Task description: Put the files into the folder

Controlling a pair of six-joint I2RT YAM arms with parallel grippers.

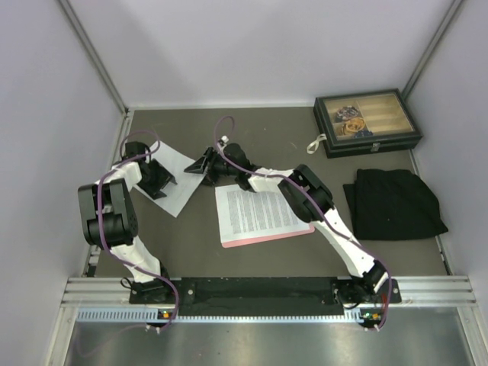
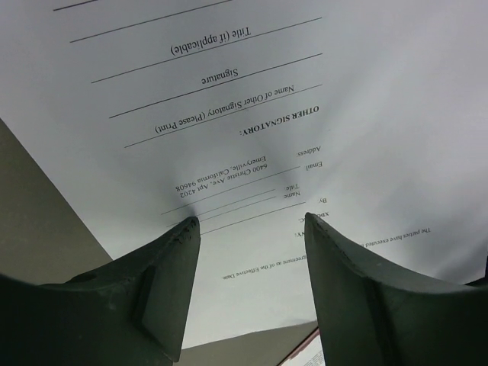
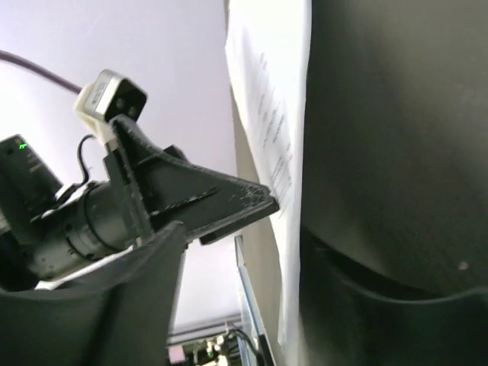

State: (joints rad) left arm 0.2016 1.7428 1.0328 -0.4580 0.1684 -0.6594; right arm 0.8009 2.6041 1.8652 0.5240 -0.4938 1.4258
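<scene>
Folder long axis left-right, dense sheet atop.

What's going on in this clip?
A densely printed sheet already lies on the pink clipboard. The sparsely printed sheet lies on the table left of it. The left gripper is open, fingertips down at that sheet; the right gripper, also open, is at the sheet's edge nearest the clipboard.
</scene>
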